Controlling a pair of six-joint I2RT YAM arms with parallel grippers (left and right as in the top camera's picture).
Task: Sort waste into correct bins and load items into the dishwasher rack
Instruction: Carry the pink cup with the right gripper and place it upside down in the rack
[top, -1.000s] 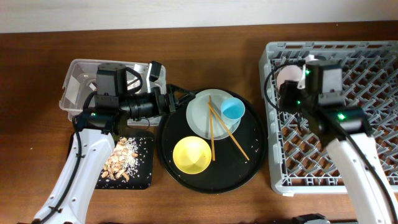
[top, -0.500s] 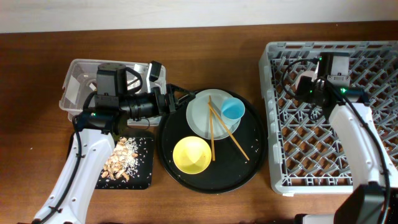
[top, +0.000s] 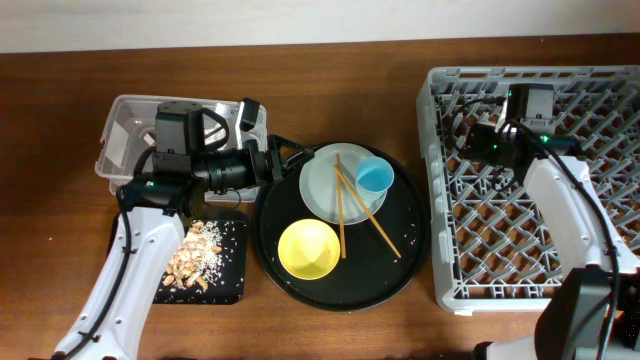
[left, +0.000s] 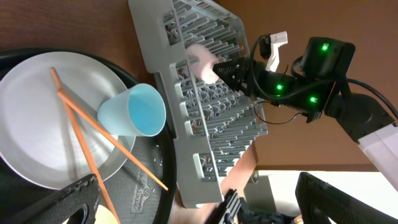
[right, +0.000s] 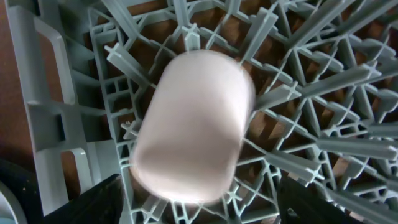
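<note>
The small pink cup (right: 193, 124) lies mouth-down on the pegs of the grey dishwasher rack (right: 311, 81), blurred, at the rack's back left (left: 202, 59). My right gripper (right: 214, 205) is open, with its fingers standing clear on either side of the cup; overhead it sits over the rack (top: 480, 136). My left gripper (top: 282, 160) hangs open and empty at the round tray's left rim. The blue cup (top: 374, 176) and chopsticks (top: 355, 205) rest on the pale plate (top: 318, 190). The yellow bowl (top: 308, 250) stands in front of them.
The round black tray (top: 400, 262) carries the dishes in the middle. The clear tub (top: 125, 130) stands at the back left, under the left arm. The shallow black tray (top: 230, 290) with food scraps (top: 195, 255) lies in front of it. The rack (top: 470, 240) fills the right side.
My right gripper has swung over the rack's back left and opened, letting go of the pink cup, which now rests on the pegs. The left arm has not moved.
</note>
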